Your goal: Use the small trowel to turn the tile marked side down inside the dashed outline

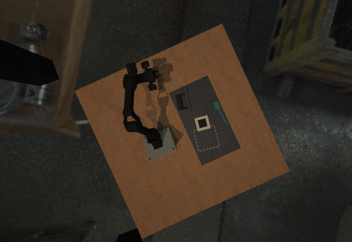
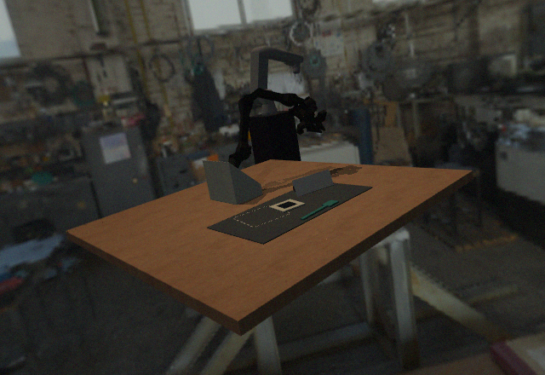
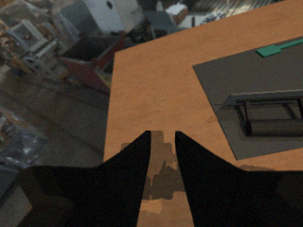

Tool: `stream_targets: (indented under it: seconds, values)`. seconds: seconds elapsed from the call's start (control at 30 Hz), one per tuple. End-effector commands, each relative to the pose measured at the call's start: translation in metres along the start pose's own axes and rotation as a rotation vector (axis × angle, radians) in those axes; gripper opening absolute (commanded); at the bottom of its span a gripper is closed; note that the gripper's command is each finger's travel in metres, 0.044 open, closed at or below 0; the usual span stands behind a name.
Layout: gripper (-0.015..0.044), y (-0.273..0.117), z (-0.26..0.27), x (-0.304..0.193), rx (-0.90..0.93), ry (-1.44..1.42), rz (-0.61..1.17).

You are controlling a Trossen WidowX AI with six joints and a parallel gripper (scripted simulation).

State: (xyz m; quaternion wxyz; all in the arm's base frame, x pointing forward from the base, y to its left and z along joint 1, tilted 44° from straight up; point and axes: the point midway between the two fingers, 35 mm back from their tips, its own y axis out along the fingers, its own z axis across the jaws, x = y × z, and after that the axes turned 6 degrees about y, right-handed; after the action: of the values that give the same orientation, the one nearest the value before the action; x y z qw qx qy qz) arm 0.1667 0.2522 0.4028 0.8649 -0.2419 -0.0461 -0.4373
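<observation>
Tile [image 1: 206, 127] [image 2: 299, 204] sits dark square up, only overlapping the dashed outline [image 1: 208, 149] [image 2: 254, 226], trowel [image 1: 223, 116] [image 2: 318, 209] [image 3: 269, 51] lying beside it, as we hover away, pincer [image 1: 157, 75] [image 2: 323, 122] [image 3: 163, 135] empty, slightly spread, flip and set-down both left.

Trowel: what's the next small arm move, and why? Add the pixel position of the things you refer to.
Probably swing the gripper [image 1: 157, 75] [image 2: 323, 122] [image 3: 163, 135] across toward the trowel [image 1: 221, 113] [image 2: 320, 210] [image 3: 270, 50], opening the fingers on the way: it hangs high off to one side, nothing between its partly closed fingers, while the trowel lies on the mat [image 1: 224, 145] [image 2: 264, 236] [image 3: 215, 78] beyond the tile [image 1: 208, 120] [image 2: 300, 204].
</observation>
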Motion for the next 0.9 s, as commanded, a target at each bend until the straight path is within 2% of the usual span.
stream_targets:
  seconds: [0.0, 0.87]
  values:
    - [0.0100, 0.019, -0.014, -0.007, -0.067, 0.048, 0.039]
    - [0.0100, 0.094, -0.085, -0.019, -0.431, 0.484, 0.225]
